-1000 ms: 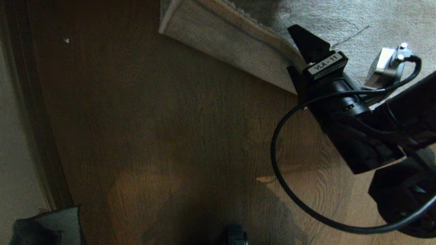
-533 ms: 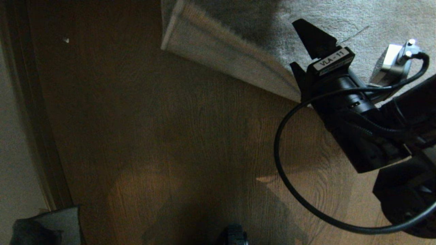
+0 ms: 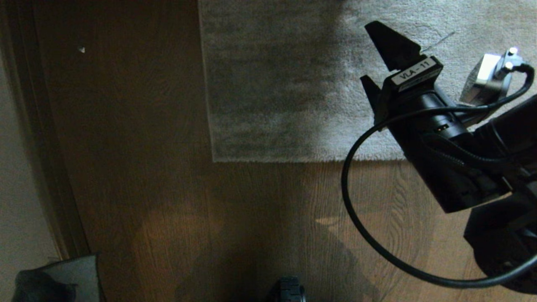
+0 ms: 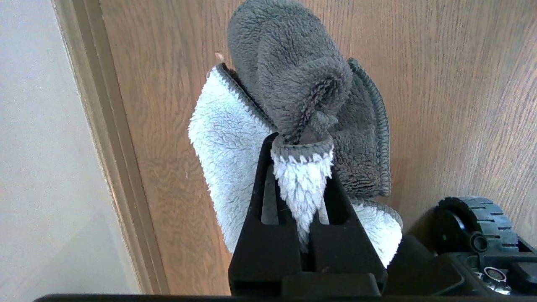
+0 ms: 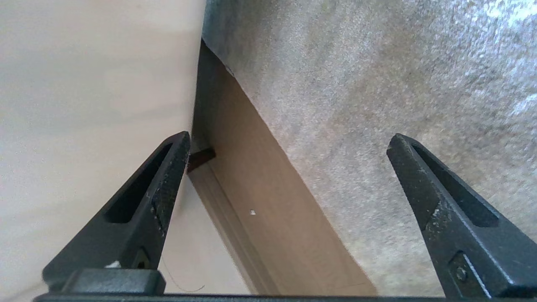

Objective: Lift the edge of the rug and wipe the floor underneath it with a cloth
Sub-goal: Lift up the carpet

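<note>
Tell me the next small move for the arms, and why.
Probably pull the right gripper back from the rug: its fingers are wide open and empty, the rug edge lies flat on the floor, and the left gripper holds the cloth.

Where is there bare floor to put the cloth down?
Bare floor lies between the wall skirting and the rug, and along the rug edge. It is crowded at the right gripper.
</note>
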Tool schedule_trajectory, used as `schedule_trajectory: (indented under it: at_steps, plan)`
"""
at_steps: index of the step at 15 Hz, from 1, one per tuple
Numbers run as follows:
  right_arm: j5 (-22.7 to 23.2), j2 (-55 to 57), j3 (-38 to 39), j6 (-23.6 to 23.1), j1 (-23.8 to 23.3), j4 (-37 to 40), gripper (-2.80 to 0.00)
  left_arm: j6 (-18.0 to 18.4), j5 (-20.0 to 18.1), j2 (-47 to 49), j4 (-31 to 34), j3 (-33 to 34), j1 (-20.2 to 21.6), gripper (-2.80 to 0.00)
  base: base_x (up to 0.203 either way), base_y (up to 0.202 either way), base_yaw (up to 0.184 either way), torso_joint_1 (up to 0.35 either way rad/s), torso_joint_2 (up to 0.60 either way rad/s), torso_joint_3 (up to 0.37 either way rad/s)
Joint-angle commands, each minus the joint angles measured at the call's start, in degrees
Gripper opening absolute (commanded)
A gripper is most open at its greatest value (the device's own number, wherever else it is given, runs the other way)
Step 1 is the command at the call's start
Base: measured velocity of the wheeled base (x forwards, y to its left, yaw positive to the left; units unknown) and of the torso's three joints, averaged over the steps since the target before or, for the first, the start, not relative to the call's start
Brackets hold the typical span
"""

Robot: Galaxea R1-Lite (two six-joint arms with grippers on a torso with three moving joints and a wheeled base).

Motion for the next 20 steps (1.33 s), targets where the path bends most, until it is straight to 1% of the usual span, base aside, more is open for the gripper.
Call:
schedule_trajectory:
  at_steps: [1, 5, 10, 12, 14, 18, 20]
  plan:
    - [-0.2, 0.1, 0.1, 1.3, -0.1, -2.7, 0.0, 0.0, 0.1, 0.0, 0.0, 0.0, 0.0, -2.8, 0.0, 0.0, 0.0, 0.0, 0.0, 0.0]
    - [-0.2, 1.7, 2.8, 3.4, -0.1, -2.7, 0.0, -0.2, 0.0, 0.0, 0.0, 0.0, 0.0, -2.8, 0.0, 0.0, 0.0, 0.0, 0.0, 0.0]
    - [0.2, 5.9, 4.8, 3.6, 0.5, -2.7, 0.0, -0.3, 0.1, 0.0, 0.0, 0.0, 0.0, -2.8, 0.0, 0.0, 0.0, 0.0, 0.0, 0.0]
    - [0.3, 7.5, 4.8, 3.6, 1.8, -2.5, 0.0, -0.3, 0.1, 0.0, 0.0, 0.0, 0.0, -2.8, 0.0, 0.0, 0.0, 0.0, 0.0, 0.0]
    - [0.3, 9.3, 5.1, 3.5, 4.7, -2.4, 0.0, -0.3, 0.0, 0.0, 0.0, 0.0, 0.0, -2.8, 0.0, 0.0, 0.0, 0.0, 0.0, 0.0]
    - [0.1, 12.8, 5.3, 3.3, 12.1, -2.3, 0.0, -0.3, 0.0, 0.0, 0.0, 0.0, 0.0, -2.8, 0.0, 0.0, 0.0, 0.0, 0.0, 0.0]
    - [-0.2, 14.8, 5.6, 3.1, 14.7, -2.4, 0.0, -0.3, 0.0, 0.0, 0.0, 0.0, 0.0, -2.8, 0.0, 0.0, 0.0, 0.0, 0.0, 0.0]
